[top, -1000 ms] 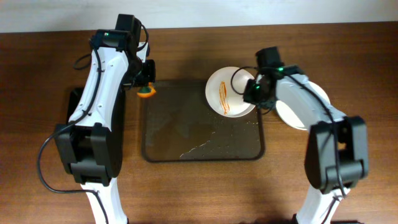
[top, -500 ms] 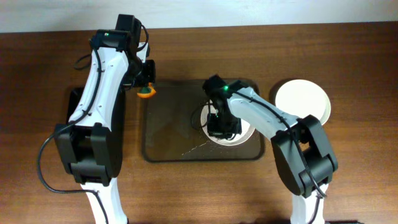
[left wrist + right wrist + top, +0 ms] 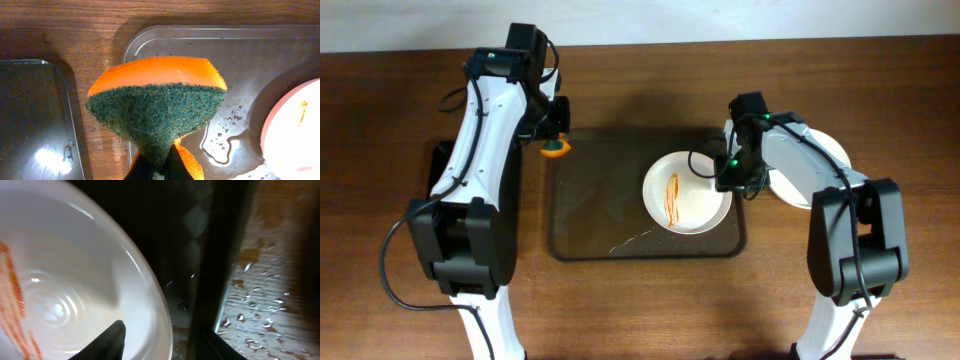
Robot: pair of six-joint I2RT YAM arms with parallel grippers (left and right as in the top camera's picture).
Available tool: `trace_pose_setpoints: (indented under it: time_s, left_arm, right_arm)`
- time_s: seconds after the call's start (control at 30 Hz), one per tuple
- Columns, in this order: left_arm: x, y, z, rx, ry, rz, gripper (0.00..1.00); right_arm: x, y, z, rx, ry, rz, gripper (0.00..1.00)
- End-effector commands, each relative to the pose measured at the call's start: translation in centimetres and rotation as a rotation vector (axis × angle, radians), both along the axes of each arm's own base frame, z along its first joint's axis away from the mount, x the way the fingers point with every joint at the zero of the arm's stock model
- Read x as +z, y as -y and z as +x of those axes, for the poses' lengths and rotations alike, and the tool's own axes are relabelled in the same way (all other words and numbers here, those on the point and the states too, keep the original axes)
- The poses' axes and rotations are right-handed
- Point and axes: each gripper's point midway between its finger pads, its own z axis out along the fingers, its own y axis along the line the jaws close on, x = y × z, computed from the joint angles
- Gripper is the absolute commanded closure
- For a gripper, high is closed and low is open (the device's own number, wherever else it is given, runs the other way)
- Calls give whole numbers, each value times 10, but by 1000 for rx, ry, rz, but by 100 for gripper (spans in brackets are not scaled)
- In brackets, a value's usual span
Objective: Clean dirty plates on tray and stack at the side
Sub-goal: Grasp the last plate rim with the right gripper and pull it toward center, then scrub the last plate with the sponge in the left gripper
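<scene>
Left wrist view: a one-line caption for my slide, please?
Left gripper holds orange-green sponge above wet tray; stained plate at right.

Brown wood-grain table [image 3: 620, 310] fills the overhead frame, pale strip [image 3: 720, 20] along the top edge. Dark glossy bin [image 3: 35, 115] at the left of the left wrist view, sitting on the wood. Water droplets [image 3: 260, 305] on the wood, right side of the right wrist view

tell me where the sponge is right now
The sponge is pinched in the left gripper at the tray's far-left corner in the overhead view, well left of the dirty plate.
</scene>
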Motion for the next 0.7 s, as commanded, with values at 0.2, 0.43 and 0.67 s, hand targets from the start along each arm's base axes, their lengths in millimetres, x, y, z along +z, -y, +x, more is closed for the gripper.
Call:
trace_pose_setpoints:
  time_s: [0.2, 0.43, 0.67]
  left_arm:
    - [-4, 2, -1, -19, -10, -4, 100]
    - [-74, 57, -48, -260, -152, -124, 100]
    - [-128, 84, -96, -194, -276, -147, 100]
  right_arm:
    - [-19, -71, -26, -145, -58, 104, 96]
    - [-20, -136, -18, -114, 37, 255, 96]
    - [-17, -143, -20, -103, 25, 292, 96]
